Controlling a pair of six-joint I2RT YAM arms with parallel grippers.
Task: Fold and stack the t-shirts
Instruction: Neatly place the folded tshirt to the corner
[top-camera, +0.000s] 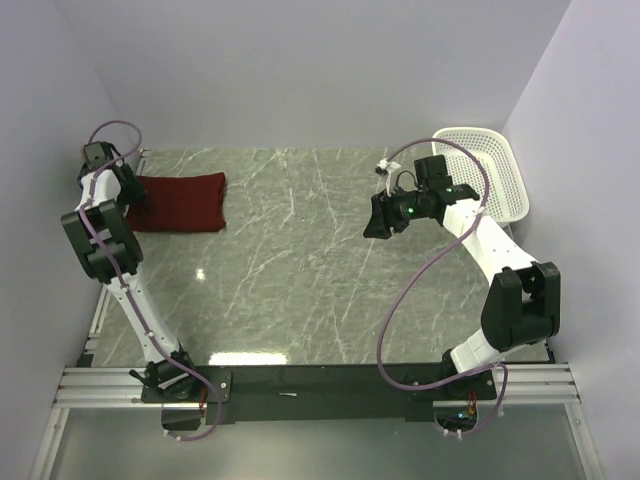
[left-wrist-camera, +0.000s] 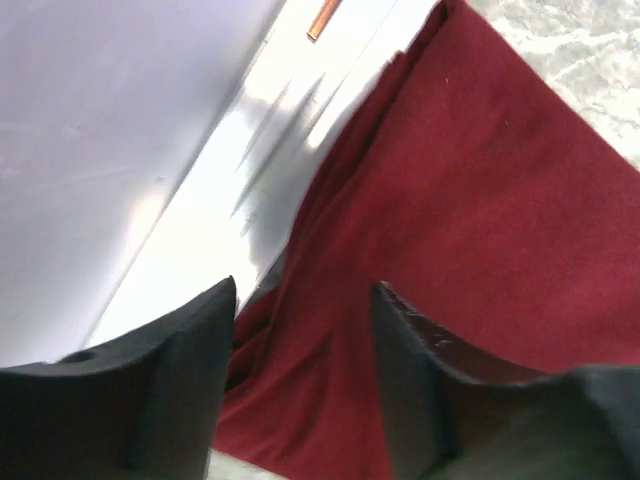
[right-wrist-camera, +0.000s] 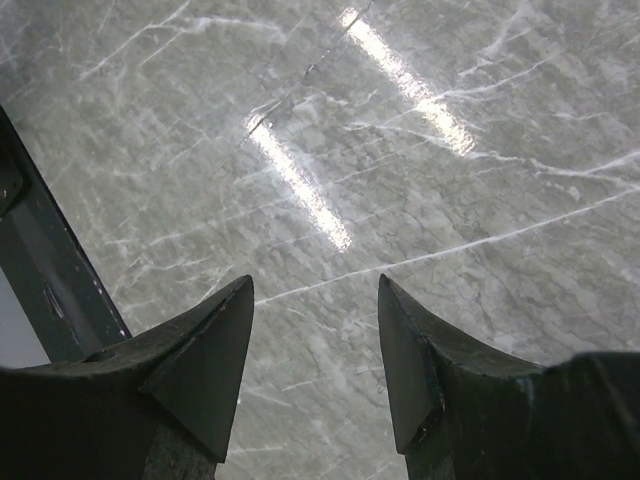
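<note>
We see the dark red t-shirt (top-camera: 180, 202) folded into a flat rectangle at about ten o'clock on the marble table (top-camera: 300, 280), close to the left wall. Our left gripper (left-wrist-camera: 305, 288) hangs over the t-shirt's nine o'clock edge. Its jaws are apart, the cloth shows in the gap between them, and nothing is pinched. Our right gripper (right-wrist-camera: 315, 282) hovers at about two o'clock over bare tabletop, its jaws likewise spread and holding nothing. The white mesh basket (top-camera: 490, 175) sits at the table's far right, at two o'clock from that gripper and well apart from the t-shirt.
</note>
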